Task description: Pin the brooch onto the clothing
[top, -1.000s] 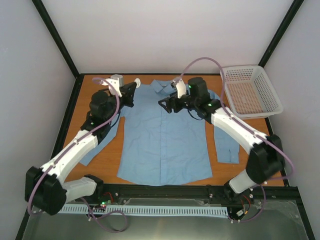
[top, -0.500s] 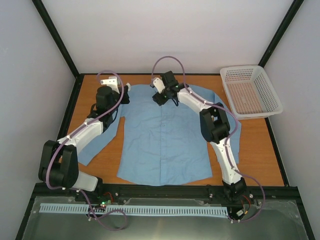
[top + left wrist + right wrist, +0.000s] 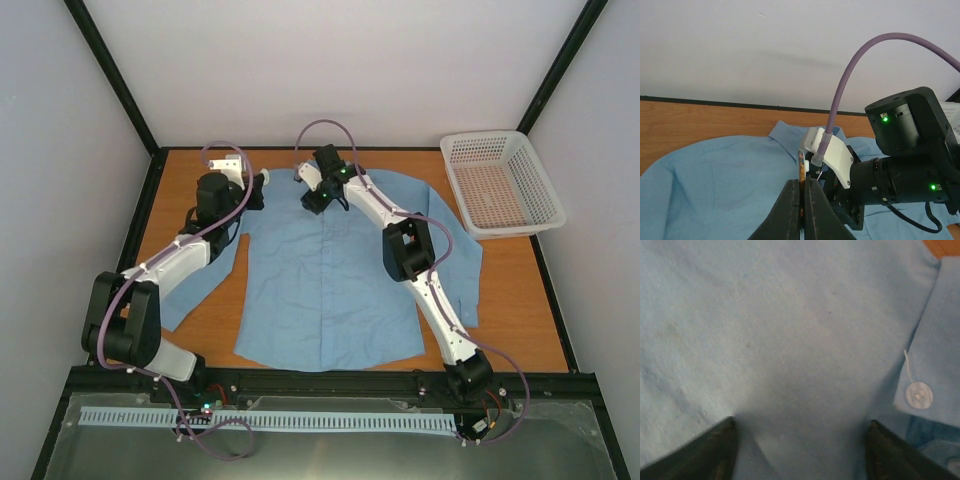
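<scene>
The left end effector [image 3: 801, 184] was clamped shut on a tiny thin brooch [image 3: 801, 168], seen edge-on, above the light blue button-up shirt [image 3: 330, 290]. The right end effector [image 3: 801, 450], jaws wide and empty, sat close over the fabric near the collar.

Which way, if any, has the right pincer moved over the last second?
Yes. The right pincer has moved left and slightly farther back, away from the basket, and now sits over the shirt near its collar.
</scene>
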Controlling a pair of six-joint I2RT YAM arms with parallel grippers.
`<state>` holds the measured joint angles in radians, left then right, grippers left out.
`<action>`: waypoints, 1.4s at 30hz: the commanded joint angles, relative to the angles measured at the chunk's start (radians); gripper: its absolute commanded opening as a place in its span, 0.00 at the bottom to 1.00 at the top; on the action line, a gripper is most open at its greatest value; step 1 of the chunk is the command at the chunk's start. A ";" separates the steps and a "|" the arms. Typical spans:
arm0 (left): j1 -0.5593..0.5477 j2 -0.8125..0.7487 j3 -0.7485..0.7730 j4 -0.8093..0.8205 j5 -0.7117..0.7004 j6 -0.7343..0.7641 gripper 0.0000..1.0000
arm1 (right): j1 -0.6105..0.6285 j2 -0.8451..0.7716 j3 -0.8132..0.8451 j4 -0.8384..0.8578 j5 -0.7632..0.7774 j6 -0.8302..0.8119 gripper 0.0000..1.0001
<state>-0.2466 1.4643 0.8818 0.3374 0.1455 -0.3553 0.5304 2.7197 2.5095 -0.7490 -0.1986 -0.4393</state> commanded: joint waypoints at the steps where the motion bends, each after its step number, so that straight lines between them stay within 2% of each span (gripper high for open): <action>1: 0.004 0.018 0.016 0.036 0.023 0.025 0.01 | -0.017 0.035 0.053 -0.068 -0.051 0.055 0.59; 2: 0.005 0.020 0.016 0.039 0.022 0.025 0.01 | -0.018 0.039 0.046 -0.071 -0.058 0.059 0.53; 4: 0.005 0.035 0.021 0.041 0.010 0.025 0.01 | -0.020 0.052 0.046 -0.080 -0.063 0.063 0.50; 7: 0.005 0.060 0.030 0.058 0.011 0.033 0.01 | -0.020 0.059 0.048 -0.069 -0.063 0.063 0.38; 14: 0.018 0.159 0.077 0.110 0.065 0.053 0.01 | -0.022 0.047 0.052 -0.023 -0.076 0.035 0.04; 26: 0.031 0.267 0.092 0.194 0.099 0.180 0.01 | -0.030 -0.023 0.061 0.020 -0.112 0.049 0.03; 29: 0.033 0.259 0.091 0.183 0.096 0.176 0.01 | -0.031 -0.038 0.056 0.019 -0.097 0.047 0.03; 32: 0.033 0.240 0.080 0.181 0.101 0.171 0.01 | -0.031 -0.020 0.052 0.023 -0.064 0.051 0.24; 34: 0.033 0.228 0.072 0.181 0.108 0.162 0.01 | -0.030 -0.001 0.052 0.025 -0.047 0.059 0.45; 36: 0.033 0.216 0.065 0.180 0.115 0.151 0.01 | -0.030 0.017 0.054 0.024 -0.046 0.062 0.54; 38: 0.033 0.205 0.059 0.178 0.125 0.142 0.01 | -0.028 0.034 0.058 0.021 -0.042 0.072 0.58; 42: 0.033 0.187 0.050 0.177 0.133 0.132 0.01 | -0.017 0.065 0.062 0.006 -0.042 0.085 0.60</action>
<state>-0.2234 1.6981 0.9371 0.4789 0.2546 -0.2127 0.5045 2.7373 2.5393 -0.7364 -0.2584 -0.3737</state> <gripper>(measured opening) 0.035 0.597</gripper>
